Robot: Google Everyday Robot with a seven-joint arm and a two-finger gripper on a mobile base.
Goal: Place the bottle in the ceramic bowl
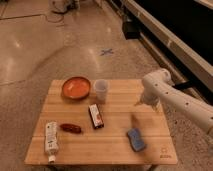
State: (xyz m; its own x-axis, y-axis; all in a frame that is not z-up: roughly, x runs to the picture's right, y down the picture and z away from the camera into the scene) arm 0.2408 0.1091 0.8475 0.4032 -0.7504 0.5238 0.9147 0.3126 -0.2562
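The tool (142,104) hung over the right side of the tabletop (115,145), near the right edge, at the end of the white arm (180,102) that reached in from that side. Its jaws stood wide apart and it had hold of nothing. The bottle (50,140) lay flat at the near left corner, with its cap toward the near edge and a small reddish-brown object (71,128) just beside it. The ceramic bowl (76,87) stood close to the far edge, left of the middle, and its orange inside held nothing. A translucent cup (101,91) stood just beside the bowl, a dark box (96,116) lay near the middle of the tabletop, and a blue sponge (135,139) lay toward the near right corner. In my judgement the task was only at its beginning: the bottle was untouched and well apart from the tool. The whole work was left, namely to cross to the near left corner, grasp the bottle, carry it to the far edge and lay it in the bowl.
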